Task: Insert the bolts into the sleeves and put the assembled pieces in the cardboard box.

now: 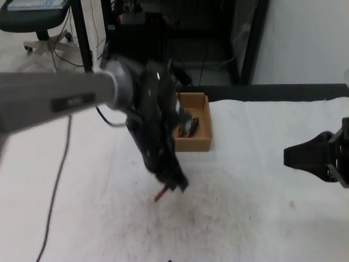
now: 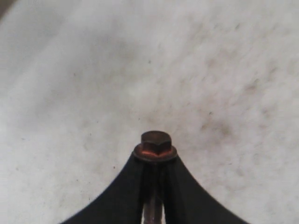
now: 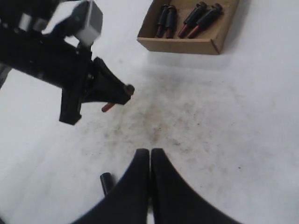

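My left gripper (image 2: 155,162) is shut on a rusty red bolt (image 2: 155,143), whose hex head sticks out past the fingertips. In the high view this gripper (image 1: 178,185) hangs just above the white bench in front of the cardboard box (image 1: 197,144), and the bolt's shank (image 1: 161,194) points down to the left. A single black sleeve (image 3: 105,181) lies on the bench near my right gripper (image 3: 150,156), which is shut with nothing in it. The right wrist view also shows the left gripper (image 3: 122,92) with the bolt (image 3: 108,107). Several assembled pieces (image 3: 196,16) lie in the box (image 3: 180,45).
The bench is covered with a stained white cloth (image 1: 245,218). The right arm (image 1: 319,155) sits at the bench's right edge. A dark cable (image 1: 57,180) runs across the left side. Chair legs and dark frames stand beyond the far edge.
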